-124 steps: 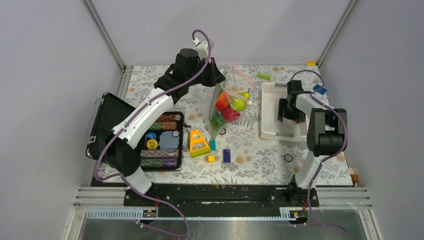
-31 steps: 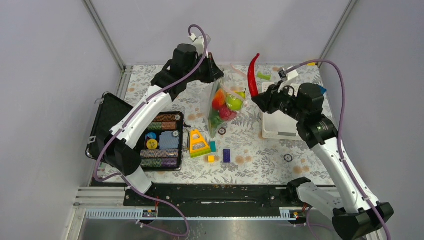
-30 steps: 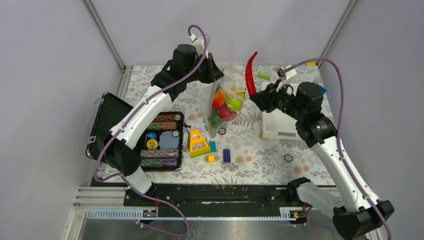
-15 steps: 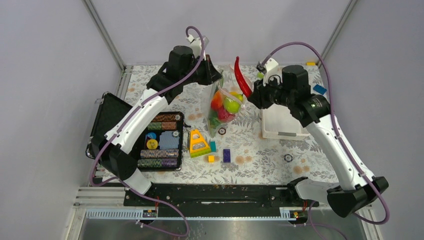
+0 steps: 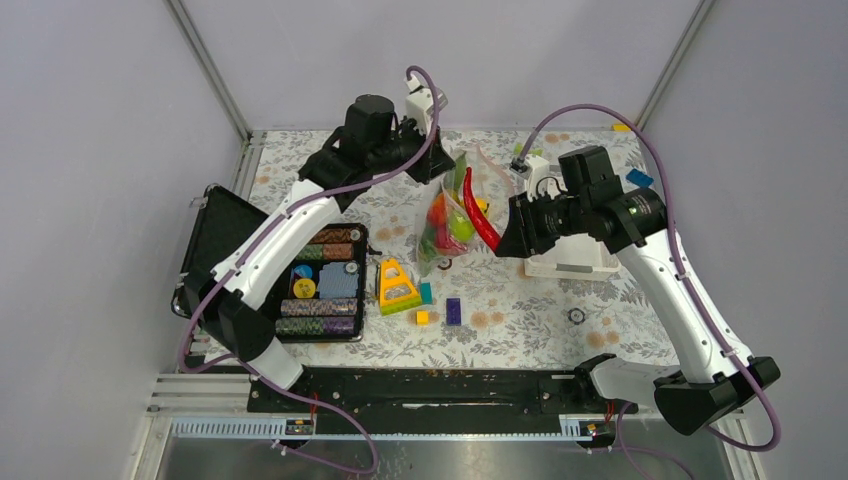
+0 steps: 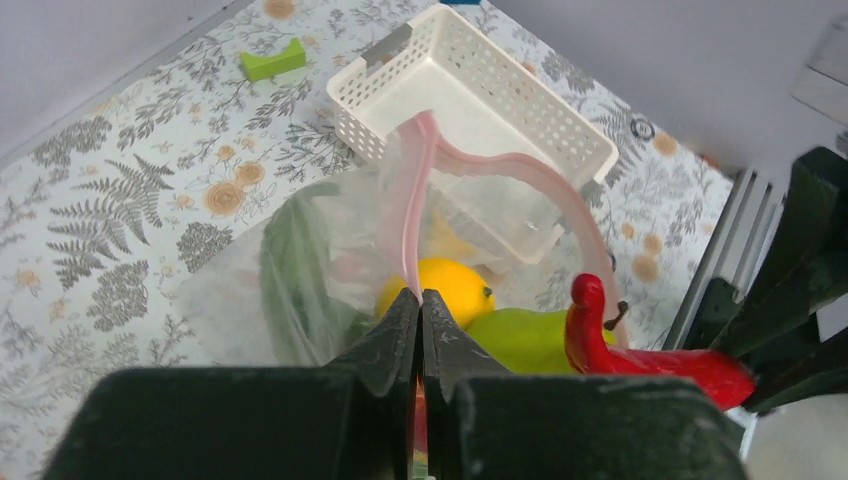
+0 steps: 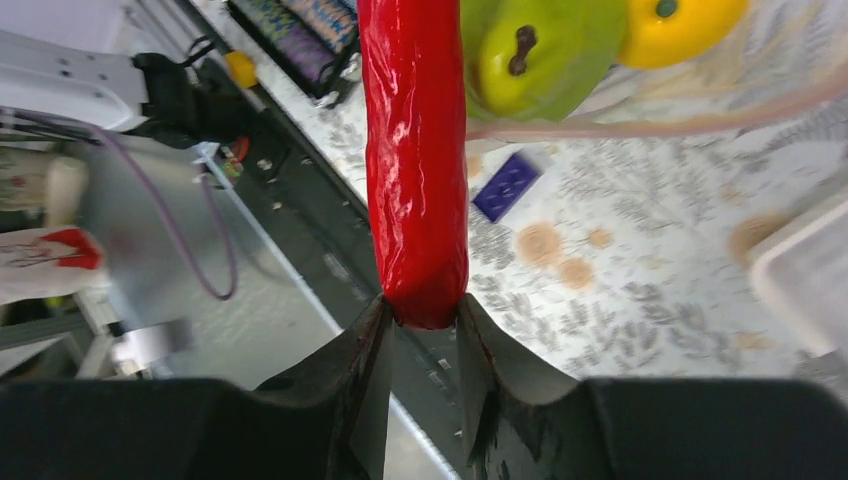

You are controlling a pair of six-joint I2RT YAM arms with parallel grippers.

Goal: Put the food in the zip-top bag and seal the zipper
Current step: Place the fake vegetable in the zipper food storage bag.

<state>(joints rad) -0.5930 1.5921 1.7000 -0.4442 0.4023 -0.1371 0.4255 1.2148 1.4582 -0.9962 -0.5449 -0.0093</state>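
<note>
My left gripper (image 5: pixel 441 166) is shut on the pinkish zipper strip (image 6: pixel 414 205) and holds the clear zip-top bag (image 5: pixel 443 218) hanging with its mouth open. Inside are a yellow fruit (image 6: pixel 446 286), a green pear (image 6: pixel 520 342), a long green cucumber (image 6: pixel 290 268) and red pieces. My right gripper (image 5: pixel 499 238) is shut on the thick end of a long red chili pepper (image 5: pixel 477 204). The chili's free end is over the bag's mouth, by the pear (image 7: pixel 540 40). In the right wrist view the fingers (image 7: pixel 365 345) clamp the chili (image 7: pixel 415 150).
A white slotted basket (image 6: pixel 470 95) stands right of the bag, partly under my right arm. A black case of chips (image 5: pixel 325 280) lies at the left. A yellow triangular toy (image 5: pixel 397 286), a purple brick (image 5: pixel 453 311) and small bricks lie in front. A green piece (image 6: pixel 273 60) lies at the back.
My right gripper took the red chili out of the basket, carried it up and left, and its free end is now over the bag's mouth. My left gripper kept hold of the bag.
</note>
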